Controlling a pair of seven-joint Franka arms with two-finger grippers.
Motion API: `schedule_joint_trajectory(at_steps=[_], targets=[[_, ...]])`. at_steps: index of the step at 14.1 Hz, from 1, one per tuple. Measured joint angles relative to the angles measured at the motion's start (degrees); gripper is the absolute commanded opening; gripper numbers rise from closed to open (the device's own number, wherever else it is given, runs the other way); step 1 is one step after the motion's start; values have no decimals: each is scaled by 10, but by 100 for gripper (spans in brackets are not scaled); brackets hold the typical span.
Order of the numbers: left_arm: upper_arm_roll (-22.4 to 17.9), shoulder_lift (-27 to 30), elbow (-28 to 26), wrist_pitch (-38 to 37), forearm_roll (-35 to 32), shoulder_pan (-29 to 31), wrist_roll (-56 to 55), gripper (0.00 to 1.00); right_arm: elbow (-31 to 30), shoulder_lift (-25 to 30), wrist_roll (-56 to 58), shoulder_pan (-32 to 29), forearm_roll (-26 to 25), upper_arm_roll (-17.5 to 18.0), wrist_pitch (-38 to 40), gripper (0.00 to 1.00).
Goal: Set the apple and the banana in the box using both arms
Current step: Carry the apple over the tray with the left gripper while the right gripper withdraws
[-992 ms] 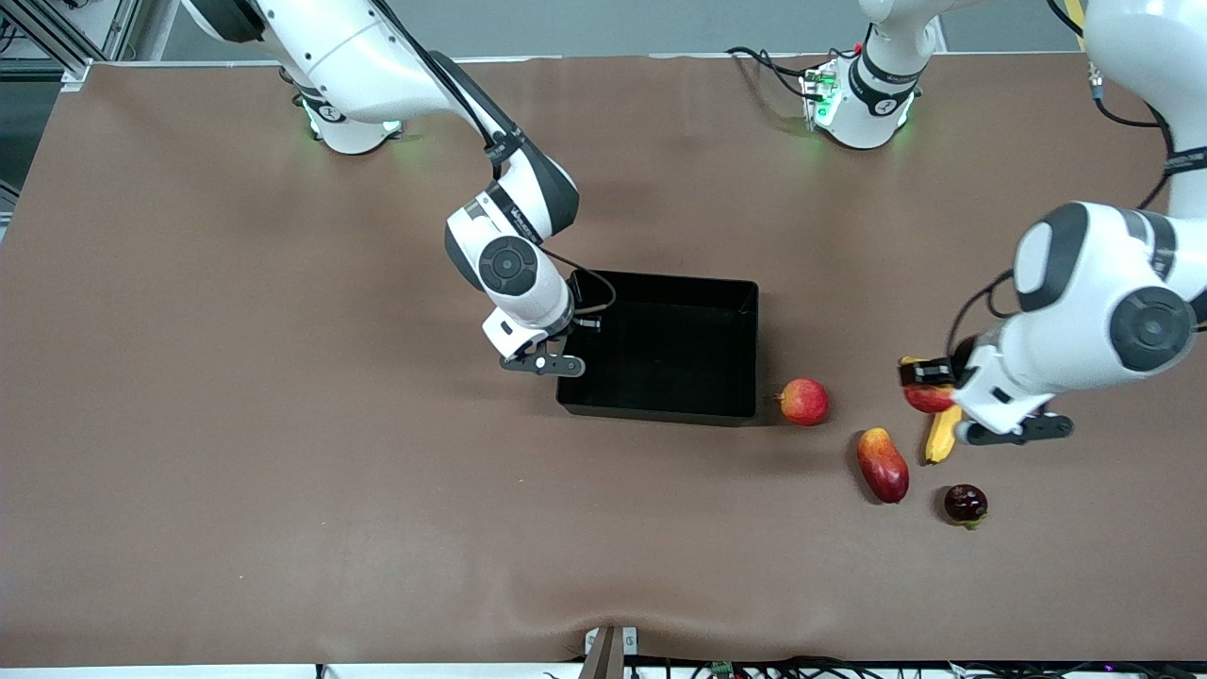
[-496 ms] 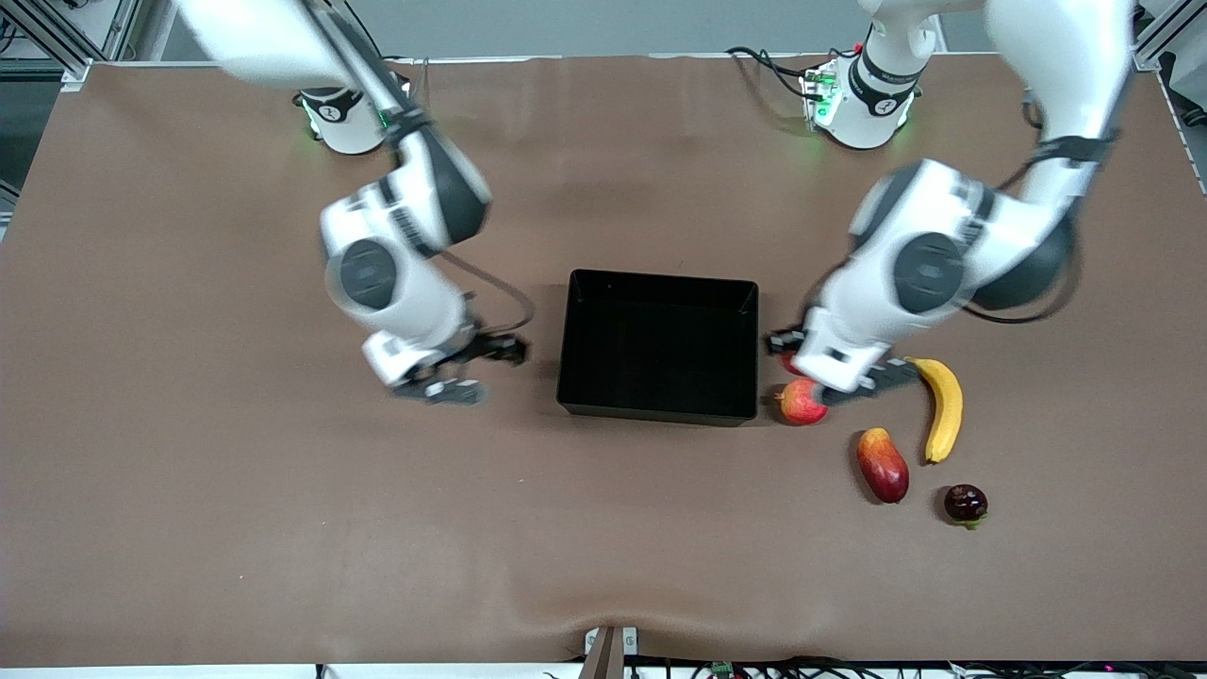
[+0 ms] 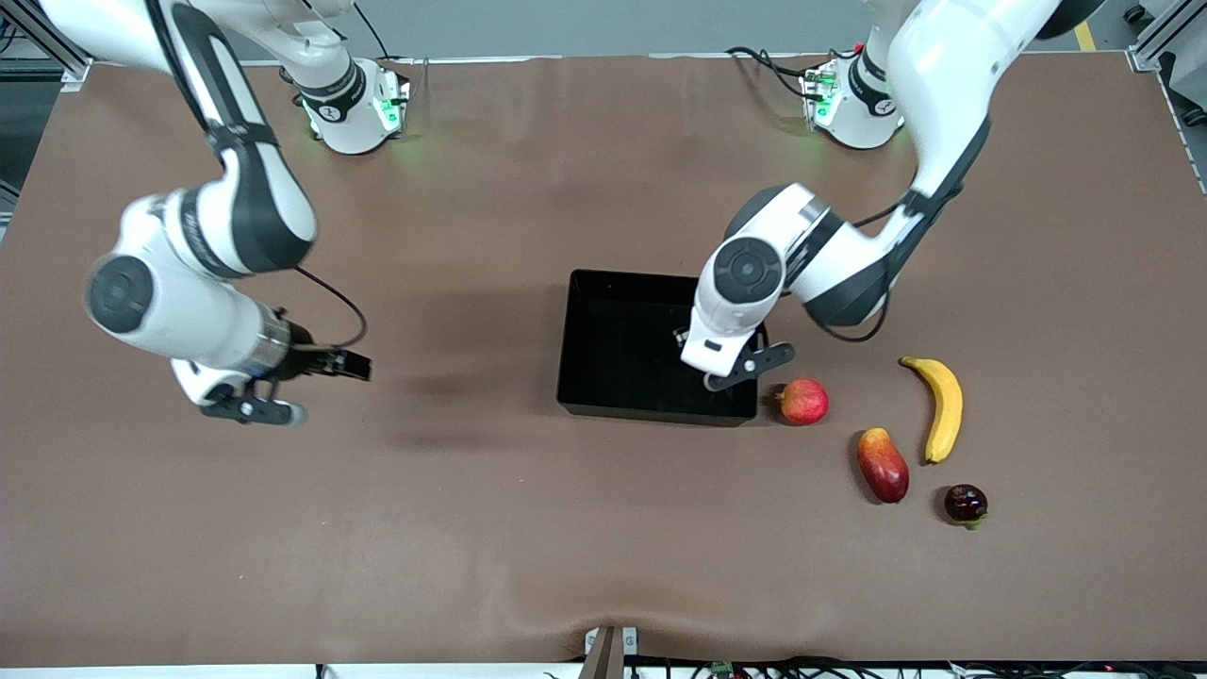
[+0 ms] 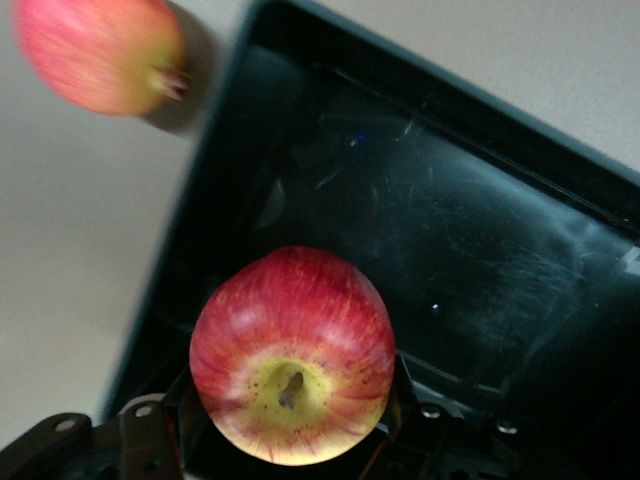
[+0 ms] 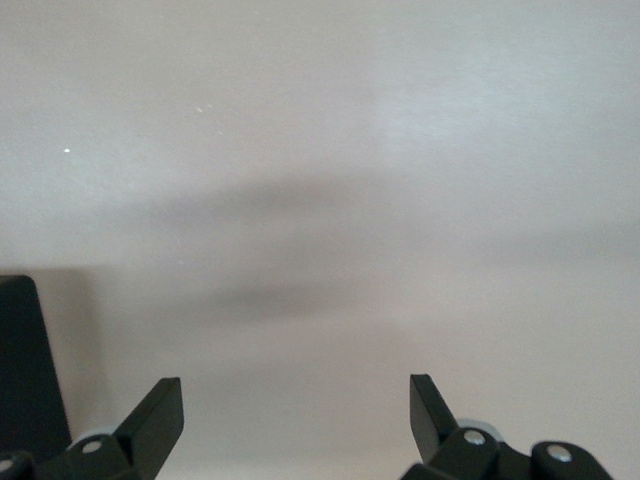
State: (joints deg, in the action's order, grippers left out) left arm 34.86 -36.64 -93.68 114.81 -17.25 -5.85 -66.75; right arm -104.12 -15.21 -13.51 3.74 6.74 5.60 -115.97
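Note:
My left gripper (image 3: pixel 750 366) is shut on the apple (image 4: pixel 292 352), red with yellow streaks and its stem dimple facing the wrist camera. It holds the apple over the inside of the black box (image 3: pixel 613 349), near the corner by the pinkish-red fruit. In the front view the left hand hides the apple. The box's glossy floor (image 4: pixel 480 260) lies under the apple in the left wrist view. The banana (image 3: pixel 938 405) lies on the table toward the left arm's end. My right gripper (image 3: pixel 253 411) is open and empty over bare table toward the right arm's end; it also shows in the right wrist view (image 5: pixel 295 400).
A pinkish-red round fruit with a nub (image 3: pixel 803 401) sits just outside the box wall and shows in the left wrist view (image 4: pixel 100 50). A red-and-yellow mango-like fruit (image 3: pixel 883 464) and a small dark fruit (image 3: pixel 965 503) lie nearer the front camera than the banana.
My left arm has carried the apple from beside the banana to over the box. My right arm has swung away from the box toward its own end of the table.

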Motion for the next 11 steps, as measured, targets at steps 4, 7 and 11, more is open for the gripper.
schedule_joint_trajectory(at_steps=[4,7,11], targets=[[-10,-61,0,34,-29,-26,-10,6,-30,71,58,-40,0,0,62,100],[-14,-76,1,38,-32,-29,-10,87,-22,120,63,-50,-16,0,117,100],[-15,-74,15,46,-36,-24,-10,100,77,140,63,-69,-33,0,245,100]])
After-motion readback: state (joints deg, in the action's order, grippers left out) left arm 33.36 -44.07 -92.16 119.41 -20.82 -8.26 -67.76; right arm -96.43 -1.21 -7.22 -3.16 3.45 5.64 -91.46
